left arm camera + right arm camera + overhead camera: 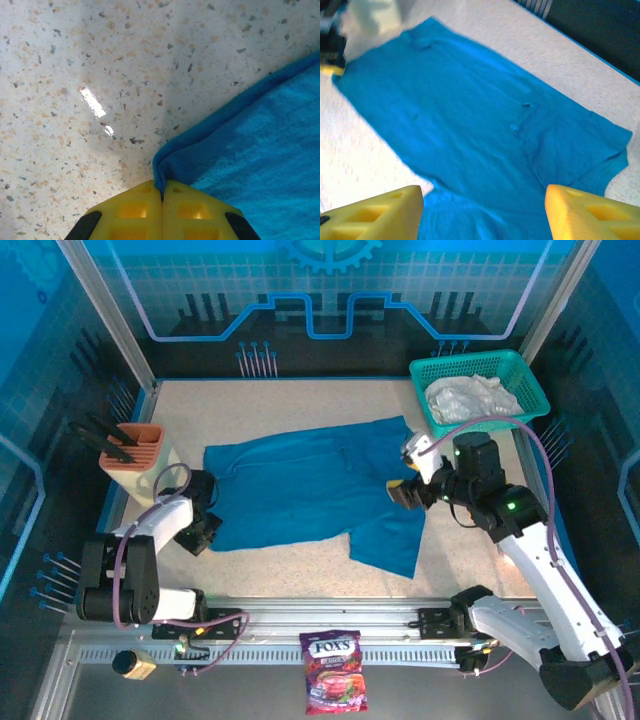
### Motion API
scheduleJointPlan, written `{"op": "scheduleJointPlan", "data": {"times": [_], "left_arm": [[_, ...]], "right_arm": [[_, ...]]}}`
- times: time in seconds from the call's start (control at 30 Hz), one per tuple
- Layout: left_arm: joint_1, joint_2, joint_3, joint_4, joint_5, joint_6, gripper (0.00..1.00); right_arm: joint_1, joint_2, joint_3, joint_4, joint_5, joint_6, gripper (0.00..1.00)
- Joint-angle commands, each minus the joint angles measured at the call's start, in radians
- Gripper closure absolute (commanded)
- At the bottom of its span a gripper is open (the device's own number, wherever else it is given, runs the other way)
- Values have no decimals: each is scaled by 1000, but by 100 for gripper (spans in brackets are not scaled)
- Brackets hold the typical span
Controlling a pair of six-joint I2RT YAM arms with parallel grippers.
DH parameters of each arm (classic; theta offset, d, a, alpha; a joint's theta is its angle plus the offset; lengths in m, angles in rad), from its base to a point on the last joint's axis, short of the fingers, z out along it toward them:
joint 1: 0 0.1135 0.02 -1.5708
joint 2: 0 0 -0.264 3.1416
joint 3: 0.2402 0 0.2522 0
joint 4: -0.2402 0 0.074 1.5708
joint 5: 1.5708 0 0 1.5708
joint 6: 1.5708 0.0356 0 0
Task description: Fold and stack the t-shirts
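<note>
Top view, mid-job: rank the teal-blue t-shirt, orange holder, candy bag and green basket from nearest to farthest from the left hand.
1. teal-blue t-shirt: its edge is pinched in the left hand.
2. orange holder: just beyond the hand, on the left side.
3. candy bag: near edge, centre.
4. green basket: far right corner.

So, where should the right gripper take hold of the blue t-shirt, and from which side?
Probably its near right corner, from above on the right. The blue t-shirt lies flat, so only edges offer a pinch; the left gripper holds the left corner, and the right gripper hangs open above the right end.
</note>
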Motion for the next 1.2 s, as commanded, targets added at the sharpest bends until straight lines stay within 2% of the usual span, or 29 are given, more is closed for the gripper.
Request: {"op": "scheduleJointPlan", "data": {"times": [0.0, 0.23, 0.43, 0.63, 0.9, 1.0, 1.17], "left_arm": [[5, -30, -27, 206, 59, 37, 100], [6, -42, -43, 230, 97, 53, 100], [5, -35, -49, 254, 136, 67, 100], [6, -66, -54, 248, 141, 80, 100], [6, -84, -42, 235, 137, 103, 100], [6, -91, -42, 235, 136, 105, 100], [6, -102, -33, 207, 120, 119, 100]], "right_arm": [[82, -3, -1, -172, 129, -291, 33], [361, 83, -145, -371, 364, -471, 33], [502, 113, -348, -300, 427, -483, 40], [562, 201, -441, -224, 456, -454, 43], [565, 348, -442, -149, 502, -415, 48], [566, 423, -430, -137, 550, -394, 53], [567, 502, -410, -158, 547, -378, 61]]}}
